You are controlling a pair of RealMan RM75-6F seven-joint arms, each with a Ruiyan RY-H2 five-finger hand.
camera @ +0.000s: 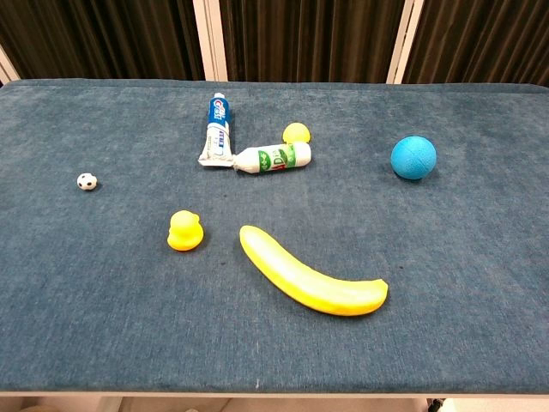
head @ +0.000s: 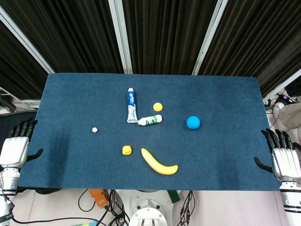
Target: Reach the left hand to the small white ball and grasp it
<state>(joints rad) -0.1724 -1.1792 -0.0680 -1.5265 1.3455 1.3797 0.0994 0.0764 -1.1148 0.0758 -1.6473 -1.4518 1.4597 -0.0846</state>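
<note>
The small white ball (head: 94, 129) is lying on the blue table cloth (head: 70, 94) toward the left side, about midway between the near and far edges, well apart from everything else. In the chest view the ball (camera: 87, 181) is showing dark patches like a football pattern; from the head view those marks are too small to make out.

The left hand (head: 15, 149) is hanging off the left edge of the table, at the near corner, holding nothing, with its fingers pointing away and spread apart and the thumb sticking out toward the cloth. Its wrist is running out of the picture at the bottom. The right hand (head: 283, 159) is sitting the same way off the right edge, released and empty, its forearm cut off by the lower border. Neither hand is appearing in the chest view.

Near the middle, a blue and white toothpaste tube (head: 132, 104) is lying lengthwise toward the far side, and a small white and green tube (head: 150, 120) is lying crosswise, touching its near end. A yellow round thing (head: 157, 107) is sitting just beyond the small tube; in the chest view it is partly hidden behind that tube. A blue ball (head: 193, 122) is resting to the right. Nearer, a yellow duck toy (camera: 184, 231) is standing just left of a banana (camera: 309, 276).
</note>
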